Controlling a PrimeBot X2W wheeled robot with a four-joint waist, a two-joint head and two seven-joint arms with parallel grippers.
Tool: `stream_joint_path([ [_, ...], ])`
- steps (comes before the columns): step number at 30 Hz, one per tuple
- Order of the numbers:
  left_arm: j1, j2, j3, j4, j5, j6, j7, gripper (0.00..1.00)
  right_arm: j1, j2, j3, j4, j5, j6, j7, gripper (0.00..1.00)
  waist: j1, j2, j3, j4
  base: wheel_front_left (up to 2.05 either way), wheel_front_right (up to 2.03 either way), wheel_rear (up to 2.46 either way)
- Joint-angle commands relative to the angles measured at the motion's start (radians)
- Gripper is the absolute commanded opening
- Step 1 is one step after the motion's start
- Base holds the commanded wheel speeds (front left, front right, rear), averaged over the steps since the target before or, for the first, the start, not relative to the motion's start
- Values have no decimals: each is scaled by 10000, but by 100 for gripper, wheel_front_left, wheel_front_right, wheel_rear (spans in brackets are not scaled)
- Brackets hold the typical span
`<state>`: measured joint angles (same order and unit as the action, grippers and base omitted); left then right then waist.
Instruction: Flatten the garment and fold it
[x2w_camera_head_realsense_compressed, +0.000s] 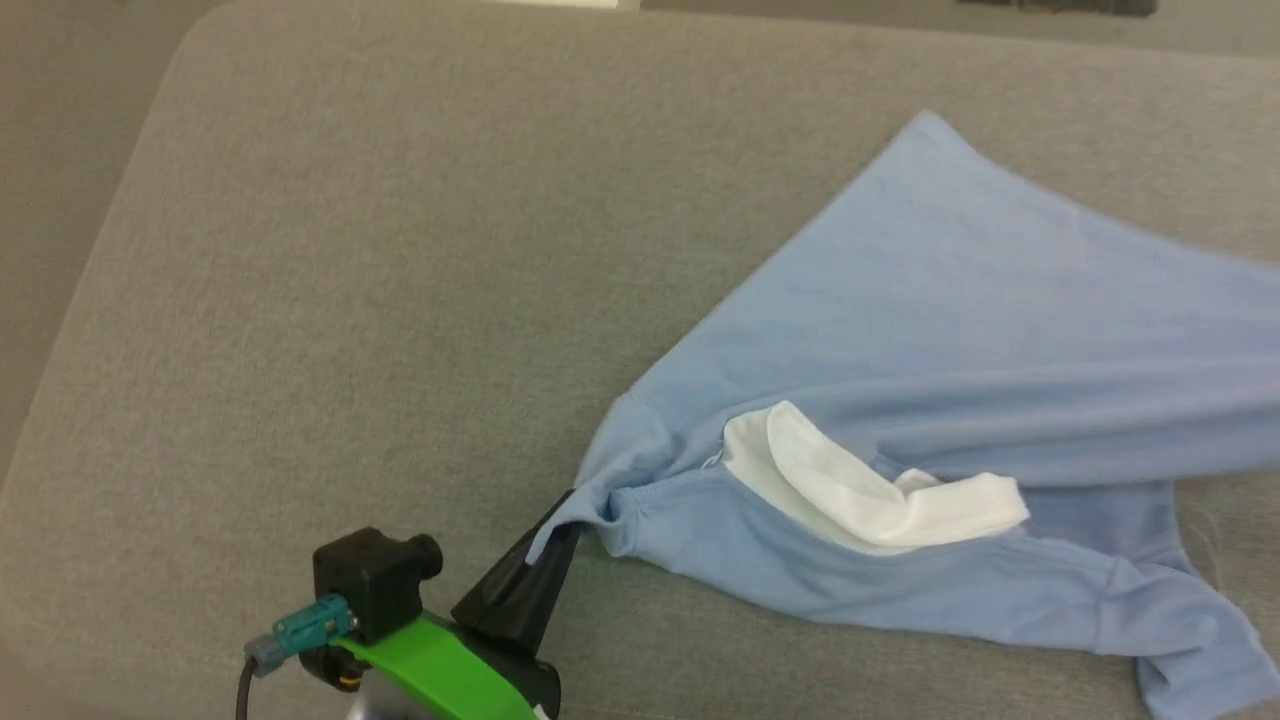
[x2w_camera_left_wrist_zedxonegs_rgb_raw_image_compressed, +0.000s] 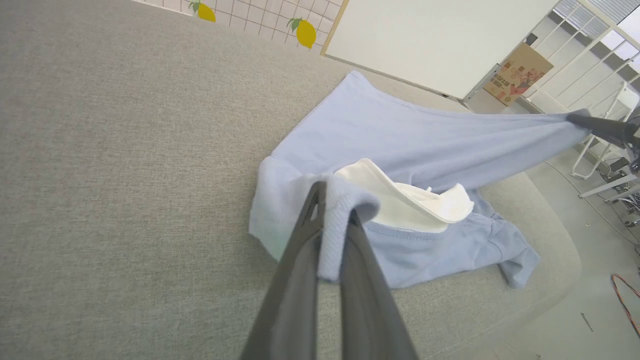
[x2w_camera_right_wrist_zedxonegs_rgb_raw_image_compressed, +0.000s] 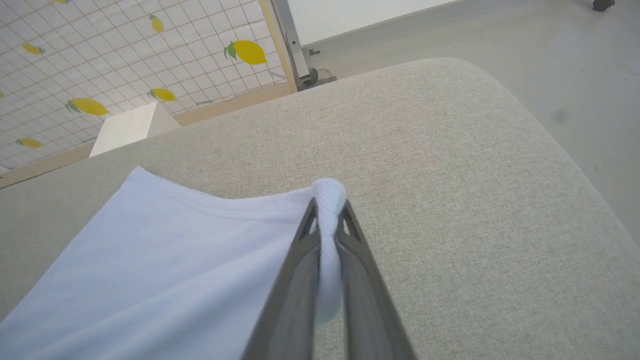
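Observation:
The garment (x2w_camera_head_realsense_compressed: 950, 330), a light blue short-sleeved shirt with a white collar (x2w_camera_head_realsense_compressed: 870, 490), lies partly spread on the grey cushion (x2w_camera_head_realsense_compressed: 400, 250). My left gripper (x2w_camera_head_realsense_compressed: 560, 520) is shut on a sleeve edge at the lower middle of the head view; the left wrist view shows a fold of the garment (x2w_camera_left_wrist_zedxonegs_rgb_raw_image_compressed: 400, 145) pinched between its fingers (x2w_camera_left_wrist_zedxonegs_rgb_raw_image_compressed: 295, 270). My right gripper (x2w_camera_right_wrist_zedxonegs_rgb_raw_image_compressed: 327, 205) is shut on a hem corner of the garment (x2w_camera_right_wrist_zedxonegs_rgb_raw_image_compressed: 165, 260), held taut above the cushion. In the left wrist view the right gripper (x2w_camera_left_wrist_zedxonegs_rgb_raw_image_compressed: 575, 120) stretches the cloth to the far right.
The cushion's rounded edge (x2w_camera_right_wrist_zedxonegs_rgb_raw_image_compressed: 575, 155) drops to a grey floor (x2w_camera_right_wrist_zedxonegs_rgb_raw_image_compressed: 525, 35) on the right. A lemon-print tiled wall (x2w_camera_right_wrist_zedxonegs_rgb_raw_image_compressed: 100, 55) and a white board (x2w_camera_left_wrist_zedxonegs_rgb_raw_image_compressed: 430, 40) stand behind. Metal racks (x2w_camera_left_wrist_zedxonegs_rgb_raw_image_compressed: 600, 150) and a cardboard box (x2w_camera_left_wrist_zedxonegs_rgb_raw_image_compressed: 517, 72) are off to the side.

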<state>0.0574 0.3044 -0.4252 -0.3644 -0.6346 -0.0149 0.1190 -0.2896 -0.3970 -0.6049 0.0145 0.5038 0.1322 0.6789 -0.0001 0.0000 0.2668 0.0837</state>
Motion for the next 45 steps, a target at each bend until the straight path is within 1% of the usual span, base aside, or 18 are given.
stream_joint_path([
  [1, 142, 125, 54, -72, -56, 94, 34, 0, 636, 261, -261, -453, 180, -15, 167, 0, 1, 0, -627, -549, 0, 0, 0],
  [6, 464, 292, 155, -279, -116, 213, 78, 0, 2871, 1440, -905, -2077, 507, -15, 839, 0, 1, 0, -760, -673, 0, 0, 0],
  [9, 583, 339, 187, -371, -141, 274, 95, 0, 3766, 2063, -833, -2384, 371, -15, 944, 0, 1, 0, -772, -723, 0, 0, 0],
  [11, 606, 359, 198, -421, -155, 305, 120, 0, 4301, 2128, -441, -2266, -204, -15, 675, 0, 1, 0, -748, -744, 0, 0, 0],
  [14, 548, 397, 180, -472, -131, 332, 205, 0, 4859, 1923, 717, -1468, -1403, -15, -135, 0, 1, 0, -679, -751, 0, 0, 0],
  [16, 475, 408, 161, -511, -120, 347, 273, 0, 4806, 1926, 1396, -796, -1770, -15, -585, 0, 1, 0, -627, -740, 0, 0, 0],
  [20, 310, 420, 112, -593, -112, 368, 427, 0, 4185, 2007, 2260, 706, -2178, -15, -1372, 0, 1, 0, -523, -681, 0, 0, 0],
  [24, 163, 419, 49, -627, -103, 376, 550, 0, 3545, 1933, 2605, 1973, -2533, -15, -1835, 0, 1, 0, -467, -601, 0, 0, 0],
  [27, 64, 380, -26, -612, -99, 359, 587, 0, 3205, 1861, 2435, 2460, -2593, -15, -2085, 0, 1, 0, -448, -514, 0, 0, 0],
  [28, 53, 356, -42, -608, -111, 358, 581, 0, 3168, 1807, 2399, 2445, -2569, -15, -2081, 47, 1, 0, -448, -487, 0, 0, 0],
  [29, 54, 329, -58, -611, -139, 354, 569, 0, 3172, 1706, 2382, 2340, -2507, -15, -1990, 100, 1, 0, -444, -458, 0, 0, 0],
  [31, 74, 312, -85, -627, -162, 342, 546, 0, 3193, 1520, 2150, 1772, -2126, -15, -1664, 100, 1, 0, -434, -398, 0, 0, 0],
  [35, 103, 276, -135, -689, -143, 316, 435, 0, 3383, 618, 1706, -144, -1508, -15, -655, 100, 1, 0, -312, -244, 0, 0, 0],
  [37, 80, 227, -184, -716, -91, 298, 340, 0, 3161, 84, 1462, -1237, -1321, -15, -79, 100, 1, 0, -196, -159, 0, 0, 0],
  [39, 21, 170, -257, -731, -35, 258, 259, 0, 2641, -280, 1367, -1860, -1215, -15, 304, 100, 1, 0, -37, -50, 0, 0, 0],
  [42, -153, 70, -404, -706, 57, 164, 172, 0, 1687, -918, 1804, -2049, -1367, -15, 605, 100, 1, 0, 268, 149, 0, 0, 0],
  [43, -245, 20, -472, -686, 86, 117, 149, 0, 1368, -1269, 2187, -1965, -1527, -15, 708, 100, 1, 0, 414, 254, 0, 0, 0],
  [45, -416, -69, -569, -624, 150, 68, 114, 0, 540, -1410, 2754, -1686, -1592, -15, 830, 100, 1, 0, 684, 420, 0, 0, 0],
])
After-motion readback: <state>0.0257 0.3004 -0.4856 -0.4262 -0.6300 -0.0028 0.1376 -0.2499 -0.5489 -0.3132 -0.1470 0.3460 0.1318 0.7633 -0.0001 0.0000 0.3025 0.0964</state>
